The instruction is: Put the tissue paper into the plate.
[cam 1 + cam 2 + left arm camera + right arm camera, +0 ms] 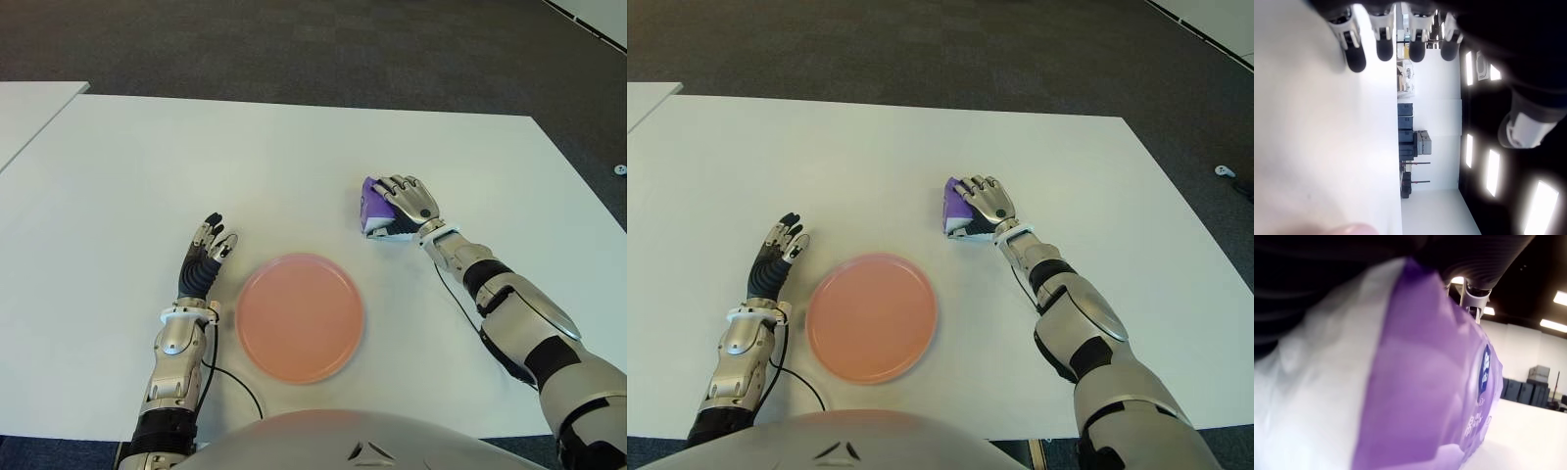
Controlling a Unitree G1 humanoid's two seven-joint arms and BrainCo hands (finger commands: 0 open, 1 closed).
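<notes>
I see right hand (411,204) clasping tissue pack (373,208) mid-tabletop; soft wrapper may slip short of plate (300,316). Left hand (204,257) slack, empty.

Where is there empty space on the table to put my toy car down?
The far half of the table is bare, and so is its left side beyond the left hand. It is crowded near the robot: the pink plate lies between the hands, and the right hand grips the tissue paper pack.

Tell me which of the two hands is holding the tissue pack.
The right hand, curled over the purple-and-white tissue pack; the left hand, left of the pink plate, is open and empty.
</notes>
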